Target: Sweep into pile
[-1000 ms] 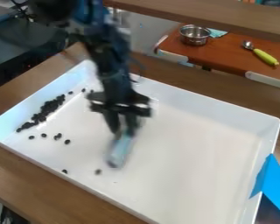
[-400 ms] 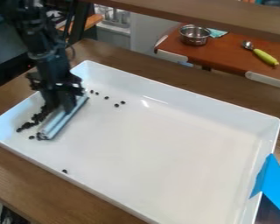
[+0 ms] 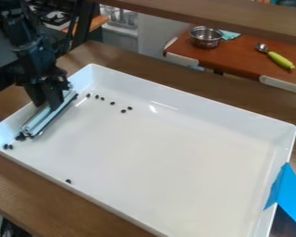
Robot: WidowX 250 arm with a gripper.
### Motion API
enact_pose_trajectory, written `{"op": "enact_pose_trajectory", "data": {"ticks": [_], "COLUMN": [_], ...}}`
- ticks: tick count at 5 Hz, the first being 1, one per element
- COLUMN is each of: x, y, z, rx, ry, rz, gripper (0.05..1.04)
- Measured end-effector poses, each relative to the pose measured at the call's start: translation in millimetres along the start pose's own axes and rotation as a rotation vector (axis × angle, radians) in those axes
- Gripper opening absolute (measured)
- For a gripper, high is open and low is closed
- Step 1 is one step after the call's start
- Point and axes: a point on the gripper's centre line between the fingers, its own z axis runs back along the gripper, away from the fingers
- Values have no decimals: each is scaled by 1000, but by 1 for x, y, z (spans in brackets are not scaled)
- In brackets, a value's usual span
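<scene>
Apparently mid-sweep, with the bar [image 3: 42,117] clamped in the jaws along the tray's [image 3: 206,111] ten-o'clock side; next, lift clear and gather stray beans [image 3: 112,103] from eleven and eight o'clock.

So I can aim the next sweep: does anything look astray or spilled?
Yes: one small black bit sits alone near the front wall of the white rectangular tray; others string out past the upper end of the long pale sweeping bar, rather than lying piled.
</scene>
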Motion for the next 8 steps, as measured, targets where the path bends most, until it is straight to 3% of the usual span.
{"op": "enact_pose_trajectory", "data": {"ticks": [1,2,3,4,5,8], "x": [-8,-5,-8,-7,0,23], "y": [-17,-49,-84,-115,-138,-154], "z": [6,33,37,30,9,-29], "rx": [-103,-163,-194,-191,-152,-101], "ry": [45,25,54,61,55,28], "rz": [17,29,7,-1,7,22], "gripper": [349,349,349,349,349,349]}}
